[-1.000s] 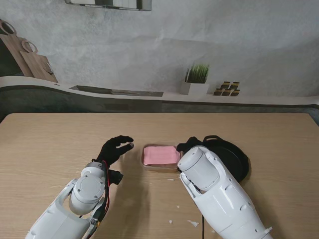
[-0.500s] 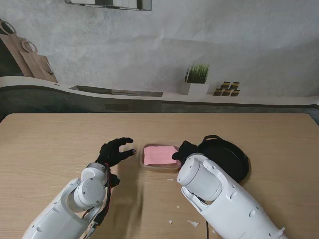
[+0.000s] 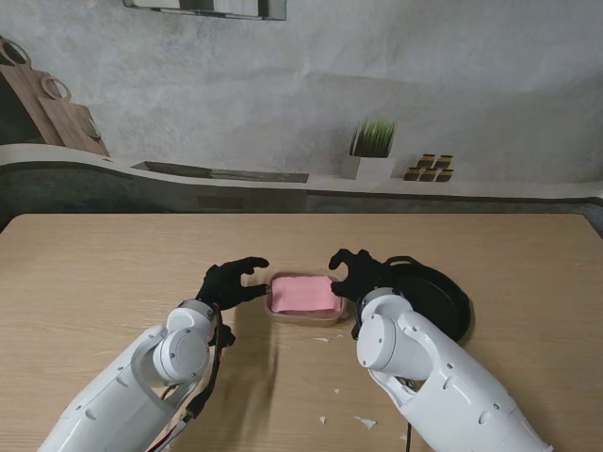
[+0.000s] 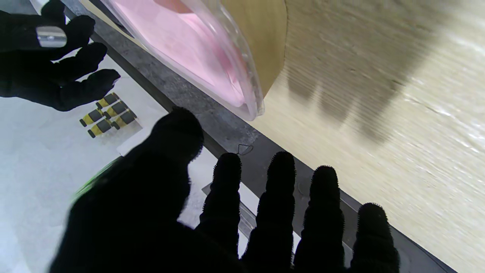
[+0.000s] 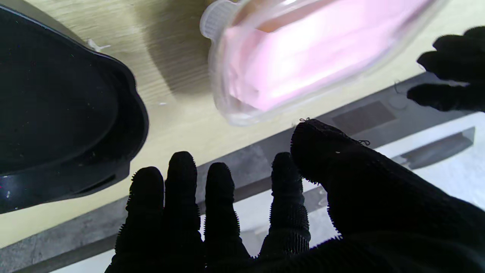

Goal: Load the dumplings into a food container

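I see the pink-lined food container [image 3: 303,298] mid-surface, beside the black pan [image 3: 431,297]. My left robot hand [image 3: 230,283] and right robot hand [image 3: 355,274] flank the container, fingers spread, holding nothing.

Clear glossy plastic food container [image 3: 303,297] on a matt wood-grain table [image 3: 113,273], beside a glossy black pan [image 3: 429,297].

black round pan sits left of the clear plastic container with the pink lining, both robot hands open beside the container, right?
Not quite: in the stand view the black round pan sits right of the clear plastic container. Left robot hand and right robot hand are open beside it.
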Controlling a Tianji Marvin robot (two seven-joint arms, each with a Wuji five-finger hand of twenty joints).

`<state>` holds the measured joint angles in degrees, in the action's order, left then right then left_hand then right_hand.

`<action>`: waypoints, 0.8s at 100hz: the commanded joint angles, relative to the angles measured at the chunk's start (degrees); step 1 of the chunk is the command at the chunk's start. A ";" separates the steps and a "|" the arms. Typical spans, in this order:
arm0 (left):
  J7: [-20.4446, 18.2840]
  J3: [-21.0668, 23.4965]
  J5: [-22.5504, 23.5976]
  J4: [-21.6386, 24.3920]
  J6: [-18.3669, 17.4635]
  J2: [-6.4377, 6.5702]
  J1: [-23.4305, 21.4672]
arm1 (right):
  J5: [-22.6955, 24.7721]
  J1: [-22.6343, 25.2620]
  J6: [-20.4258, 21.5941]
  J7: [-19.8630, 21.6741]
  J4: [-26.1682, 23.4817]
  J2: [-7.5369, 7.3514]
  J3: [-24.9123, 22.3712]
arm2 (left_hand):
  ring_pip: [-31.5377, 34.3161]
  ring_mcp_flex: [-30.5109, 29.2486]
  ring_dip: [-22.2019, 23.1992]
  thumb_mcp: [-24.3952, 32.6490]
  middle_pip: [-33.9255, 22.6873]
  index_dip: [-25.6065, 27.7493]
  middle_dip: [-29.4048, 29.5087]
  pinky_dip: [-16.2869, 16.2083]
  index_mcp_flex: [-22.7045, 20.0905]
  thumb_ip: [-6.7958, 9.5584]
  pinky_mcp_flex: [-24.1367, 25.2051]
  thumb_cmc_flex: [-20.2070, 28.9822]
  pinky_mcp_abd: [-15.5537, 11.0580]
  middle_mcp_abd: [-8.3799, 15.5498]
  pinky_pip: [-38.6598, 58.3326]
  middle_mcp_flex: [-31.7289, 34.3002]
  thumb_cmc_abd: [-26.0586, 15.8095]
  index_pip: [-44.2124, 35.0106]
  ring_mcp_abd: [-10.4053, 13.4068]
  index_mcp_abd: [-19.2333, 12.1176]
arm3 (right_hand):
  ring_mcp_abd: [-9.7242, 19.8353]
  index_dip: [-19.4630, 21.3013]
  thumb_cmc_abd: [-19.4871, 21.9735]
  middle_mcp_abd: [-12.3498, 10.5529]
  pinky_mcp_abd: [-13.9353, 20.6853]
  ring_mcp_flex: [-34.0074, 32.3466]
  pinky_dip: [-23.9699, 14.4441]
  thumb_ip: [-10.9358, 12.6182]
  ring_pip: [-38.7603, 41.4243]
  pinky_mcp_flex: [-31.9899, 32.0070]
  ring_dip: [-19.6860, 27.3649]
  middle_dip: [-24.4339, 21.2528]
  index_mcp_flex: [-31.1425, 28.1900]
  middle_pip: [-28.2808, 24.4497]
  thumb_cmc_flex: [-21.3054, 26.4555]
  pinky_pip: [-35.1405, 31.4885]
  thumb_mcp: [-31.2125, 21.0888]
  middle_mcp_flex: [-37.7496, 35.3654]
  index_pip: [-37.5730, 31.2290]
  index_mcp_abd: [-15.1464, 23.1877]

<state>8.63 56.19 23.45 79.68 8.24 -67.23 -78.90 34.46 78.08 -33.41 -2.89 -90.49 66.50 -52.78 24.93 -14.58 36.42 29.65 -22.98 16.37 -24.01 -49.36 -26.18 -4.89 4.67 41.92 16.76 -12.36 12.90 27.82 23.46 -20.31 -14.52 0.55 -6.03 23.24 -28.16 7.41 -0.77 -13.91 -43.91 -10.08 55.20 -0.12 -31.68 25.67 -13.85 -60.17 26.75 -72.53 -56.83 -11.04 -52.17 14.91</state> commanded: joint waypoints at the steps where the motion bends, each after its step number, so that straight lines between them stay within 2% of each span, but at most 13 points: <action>1: -1.13 -0.59 0.01 -0.50 -0.23 -0.54 0.52 | -0.50 -0.06 0.48 0.47 1.42 -0.13 0.46 | 1.11 -1.26 0.83 1.26 -0.64 -0.84 0.18 1.05 1.37 0.91 -0.14 -1.00 0.70 -0.72 -1.29 0.26 1.36 -0.20 -0.35 -2.17 | 1.01 0.94 -2.21 -1.18 1.73 -1.01 0.97 2.61 -0.33 -1.45 0.42 -0.32 -0.48 0.93 0.18 0.42 -2.30 -0.25 0.15 2.84; 18: -1.47 -2.27 -0.66 -2.28 -0.25 -0.80 1.94 | 0.31 -0.99 4.35 -1.42 4.85 0.10 1.19 | 1.64 -2.73 0.69 3.04 -0.82 -0.97 0.16 1.59 1.18 0.96 -0.73 -0.06 1.09 -0.40 -1.37 0.28 1.58 -0.57 -1.01 -2.16 | 1.05 2.68 -5.66 -1.85 0.93 -4.21 2.83 2.68 0.14 -4.74 0.07 0.25 -2.29 -0.15 2.73 -0.45 -6.19 -1.88 -1.28 3.25; 32: -0.52 -3.88 -1.13 -4.54 -0.55 -1.39 3.49 | 0.21 -1.34 5.81 -1.89 6.13 0.20 1.68 | 0.24 -6.08 -1.96 5.42 -1.16 -0.94 0.31 3.16 1.41 0.59 -1.51 0.05 1.78 0.60 -1.82 -0.46 2.05 -1.40 -2.49 -2.03 | 0.53 3.21 -6.18 -2.00 -0.05 -7.17 4.00 2.75 0.38 -6.60 -0.05 0.61 -2.88 -0.79 3.74 -0.66 -7.34 -2.18 -2.00 2.22; 34: -0.38 -4.05 -1.29 -4.83 -0.62 -1.49 3.68 | 0.01 -1.33 6.01 -1.96 6.18 0.24 1.69 | 0.24 -6.42 -2.18 5.65 -1.30 -0.92 0.28 3.28 1.38 0.58 -1.74 0.20 1.90 1.68 -1.78 -0.46 2.08 -1.48 -2.68 -2.06 | 0.47 3.26 -6.19 -2.00 -0.19 -7.66 4.15 2.76 0.51 -6.91 -0.10 0.68 -2.99 -0.94 3.99 -0.67 -7.44 -2.26 -2.10 2.02; 45: -0.01 -4.70 -2.49 -5.71 -0.60 -1.94 4.34 | 0.04 -1.21 6.79 -1.92 6.32 0.16 1.88 | 0.04 -7.73 -3.60 6.88 -1.82 -0.68 0.35 4.31 0.86 0.42 -2.46 0.65 2.53 2.38 -2.01 -0.93 2.18 -2.18 -2.76 -1.91 | 0.41 3.53 -5.82 -2.13 -0.72 -9.24 5.03 2.78 1.24 -8.30 -0.51 1.07 -3.15 -1.83 4.68 -0.92 -7.72 -2.74 -2.62 1.49; 58: 0.44 -5.18 -3.16 -6.39 -1.20 -2.26 4.90 | -0.51 -0.97 7.27 -2.63 6.41 0.39 1.74 | 0.07 -8.05 -4.25 7.48 -1.99 -0.53 0.49 5.34 0.12 0.39 -3.50 1.15 2.67 2.49 -2.32 -0.91 2.51 -2.62 -1.11 -1.61 | 0.09 3.89 -5.55 -1.75 -1.02 -10.52 5.72 2.86 2.41 -9.07 -1.15 1.67 -3.74 -3.21 5.93 -1.69 -8.01 -4.13 -3.50 0.29; 59: 0.43 -5.21 -3.16 -6.43 -1.26 -2.26 4.95 | -0.53 -0.95 7.28 -2.65 6.41 0.39 1.73 | -0.01 -8.13 -4.70 7.80 -2.04 -0.45 0.62 6.17 0.06 0.33 -3.85 1.09 2.63 2.46 -2.67 -0.91 2.60 -2.76 -0.99 -1.58 | 0.09 3.92 -5.57 -1.80 -1.03 -10.68 5.76 2.87 2.52 -9.15 -1.21 1.72 -3.80 -3.33 6.00 -1.78 -8.04 -4.26 -3.59 0.16; 70: 0.45 -5.86 -2.99 -7.23 -1.60 -2.35 5.73 | 0.01 -0.77 7.45 -2.34 6.23 0.19 1.86 | -0.55 -7.25 -5.64 8.43 -1.92 -0.22 0.95 7.80 -0.90 0.24 -4.54 1.24 2.63 2.50 -3.26 -1.35 3.08 -3.31 -0.66 -1.53 | -0.40 4.24 -6.25 -1.77 -1.62 -12.40 5.95 2.95 4.39 -10.15 -2.13 2.21 -4.83 -4.32 6.25 -3.59 -8.55 -6.35 -4.31 -0.06; 80: 0.46 -6.64 -2.57 -8.31 -1.88 -2.42 6.62 | 1.58 -1.12 7.52 -1.90 6.66 -0.13 2.69 | -0.46 -5.10 -5.82 8.85 -1.89 -0.06 1.09 8.83 -1.58 0.14 -4.79 1.08 1.58 2.72 -3.44 -2.85 3.62 -3.64 1.56 -0.73 | -0.71 4.40 -7.63 -1.69 -1.55 -12.28 5.98 2.91 5.85 -9.98 -2.94 2.38 -5.19 -4.33 5.90 -5.34 -9.07 -6.92 -4.37 -0.61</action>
<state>9.86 49.81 20.57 71.84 6.63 -69.17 -72.98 35.07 76.78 -26.22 -6.02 -83.98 66.25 -50.89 25.11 -21.72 31.31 37.14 -24.20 16.28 -23.40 -41.72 -27.12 -4.88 0.16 42.37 18.43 -11.74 11.49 26.80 25.59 -23.23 -14.77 0.28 -5.95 26.72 -33.64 6.60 -2.69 -25.57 -38.68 -10.08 59.63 -10.07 -33.62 27.40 -18.72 -62.89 31.77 -75.43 -63.43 -17.66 -55.91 14.76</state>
